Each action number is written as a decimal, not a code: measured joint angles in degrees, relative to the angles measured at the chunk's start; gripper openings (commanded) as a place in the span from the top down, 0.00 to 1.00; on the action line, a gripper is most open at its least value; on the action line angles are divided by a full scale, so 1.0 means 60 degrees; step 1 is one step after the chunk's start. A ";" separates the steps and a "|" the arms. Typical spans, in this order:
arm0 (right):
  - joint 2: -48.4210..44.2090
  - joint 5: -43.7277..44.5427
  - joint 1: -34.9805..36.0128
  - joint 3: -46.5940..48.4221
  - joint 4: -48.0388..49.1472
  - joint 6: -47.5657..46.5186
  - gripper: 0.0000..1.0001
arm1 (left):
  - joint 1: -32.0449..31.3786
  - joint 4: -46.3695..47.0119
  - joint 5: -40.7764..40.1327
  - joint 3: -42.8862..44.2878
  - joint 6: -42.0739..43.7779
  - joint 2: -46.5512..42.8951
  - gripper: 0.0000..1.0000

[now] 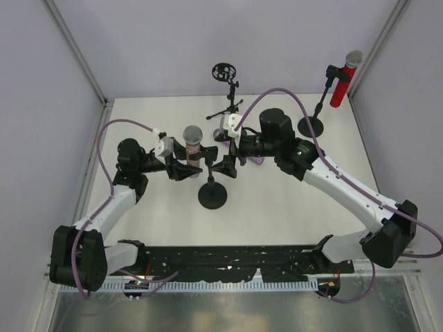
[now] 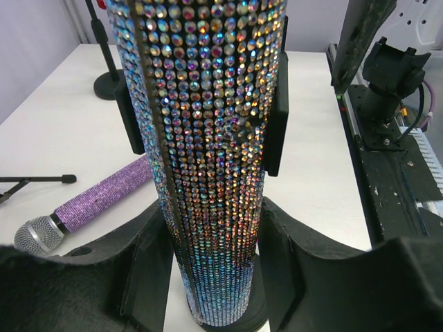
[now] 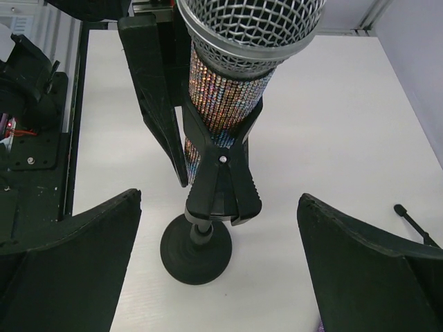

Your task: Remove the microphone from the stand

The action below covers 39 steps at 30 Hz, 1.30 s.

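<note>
Top external view showed the white table (image 1: 152,117) with the stand (image 1: 212,196) near its middle and the microphone (image 1: 192,136) upright in the stand's clip (image 3: 221,180). The left gripper (image 1: 196,168) was part open around the microphone's rhinestone body close to the clip, a finger on each side. The right gripper (image 1: 223,153) was spread wide and empty, facing the clip from the opposite side. A red microphone (image 1: 340,86) sat on a second stand (image 1: 313,124) at the far right. A tripod stand (image 1: 223,71) stood at the back. A purple microphone (image 2: 104,200) lay flat nearby.
</note>
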 measured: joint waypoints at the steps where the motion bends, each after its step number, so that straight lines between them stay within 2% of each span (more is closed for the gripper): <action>1: 0.0069 -0.0007 0.0000 -0.0007 0.0036 0.0036 0.04 | 0.0000 0.0011 0.0000 0.0000 -0.0033 -0.0004 0.48; 4: 0.0113 -0.0062 0.0007 -0.0058 0.0131 0.0157 0.08 | -0.0015 0.0047 0.0000 0.0000 -0.0066 -0.0004 0.48; 7: 0.0113 -0.0149 0.0015 -0.0178 0.0401 0.0244 0.19 | -0.0018 0.0051 0.0000 -0.0004 -0.0069 -0.0007 0.47; 14: 0.0113 -0.0466 0.0051 -0.0306 0.0543 0.0408 0.29 | -0.0022 0.0157 0.0000 -0.0069 -0.0069 -0.0029 0.47; 16: 0.0113 -0.0539 0.0055 -0.0310 0.0554 0.0444 0.36 | -0.0022 0.0182 -0.0004 -0.0076 -0.0069 -0.0029 0.47; 21: 0.0109 -0.0597 0.0051 -0.0335 0.0674 0.0492 0.41 | -0.0029 0.0189 0.0000 -0.0080 -0.0069 -0.0029 0.47; 29: 0.0018 -0.0568 0.0051 -0.0645 0.1024 0.0550 0.32 | -0.0036 0.0189 -0.0004 -0.0084 -0.0066 -0.0026 0.47; 32: -0.0062 -0.0517 0.0051 -0.0747 0.1049 0.0583 0.15 | -0.0036 0.0189 -0.0004 -0.0084 -0.0066 -0.0026 0.47; 34: -0.0102 -0.0444 0.0051 -0.0794 0.1071 0.0619 0.09 | -0.0036 0.0189 -0.0004 -0.0087 -0.0066 -0.0026 0.47; 39: -0.0102 -0.0066 0.0051 -0.0798 0.1166 0.0834 0.07 | -0.0036 0.0222 0.0000 -0.0087 -0.0073 0.0011 0.47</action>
